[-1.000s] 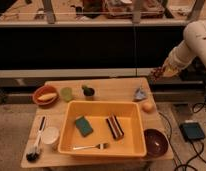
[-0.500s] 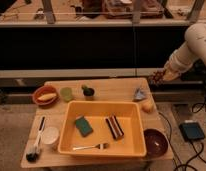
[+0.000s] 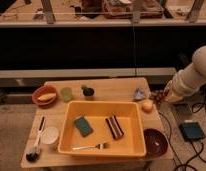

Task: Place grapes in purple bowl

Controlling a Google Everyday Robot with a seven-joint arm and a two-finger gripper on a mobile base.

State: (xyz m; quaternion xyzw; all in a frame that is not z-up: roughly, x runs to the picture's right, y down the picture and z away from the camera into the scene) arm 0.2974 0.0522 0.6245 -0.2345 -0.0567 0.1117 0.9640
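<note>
Grapes, a small bumpy dark reddish-purple cluster [image 3: 157, 94], are held well above the wooden table [image 3: 116, 86], off to the right of the big yellow plastic tub [image 3: 103, 103]. Gripper [image 3: 164, 95] is right at them, on the side away from the tub; the claw is clamped on them. Glossy dark purple bowl [image 3: 155, 142] sits at the tub's near right corner. I'd keep a firm hold, stay clear of the smooth orange round fruit [image 3: 147, 106] by the tub's right wall, then release low over the bowl.
</note>
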